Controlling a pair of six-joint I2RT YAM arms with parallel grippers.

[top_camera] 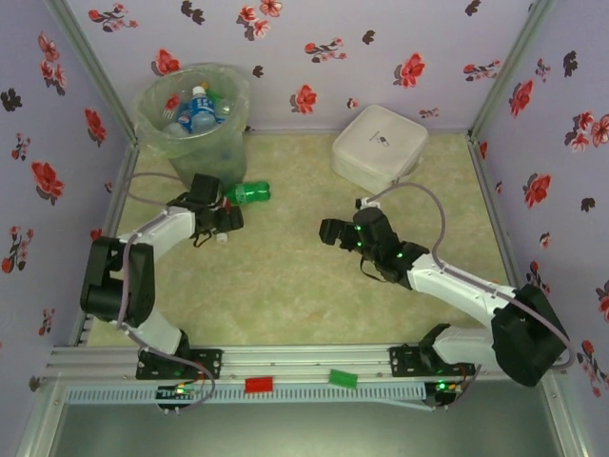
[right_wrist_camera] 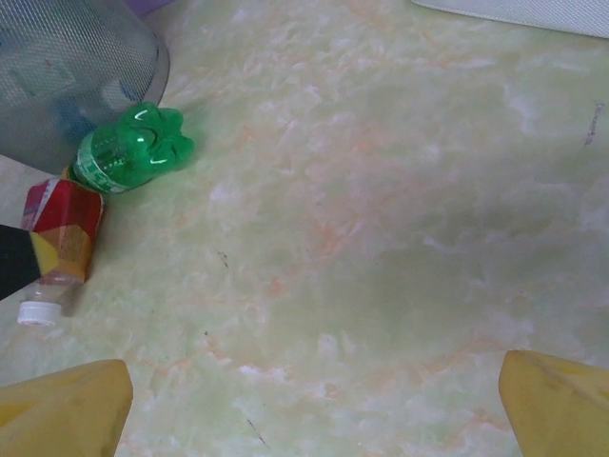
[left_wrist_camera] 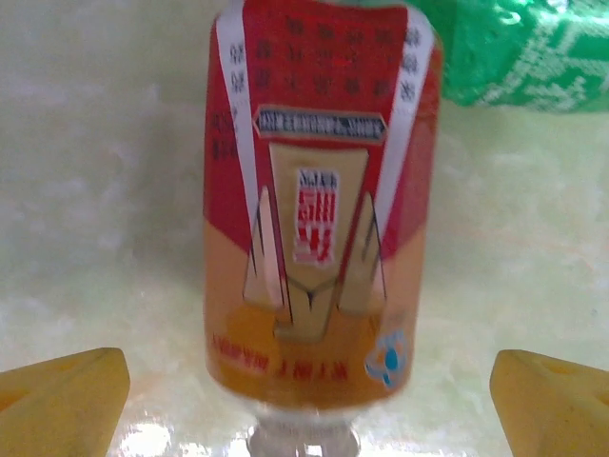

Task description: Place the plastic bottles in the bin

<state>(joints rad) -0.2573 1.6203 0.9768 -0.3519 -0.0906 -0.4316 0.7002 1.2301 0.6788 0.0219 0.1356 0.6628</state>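
Left jaws spread astride the red-labelled bottle (left_wrist_camera: 319, 219), beside the green bottle (left_wrist_camera: 533, 48); right jaws spread over open tabletop (right_wrist_camera: 381, 238).

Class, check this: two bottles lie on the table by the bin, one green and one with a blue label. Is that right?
No: the second bottle has a red and orange label, not blue, as the left wrist view shows. The green bottle is right.

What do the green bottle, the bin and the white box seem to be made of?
The green bottle: glossy translucent plastic, with bright highlights. The bin: translucent pale-green plastic, probably; bottles show through its wall. The white box: likely matte opaque plastic, no glare.
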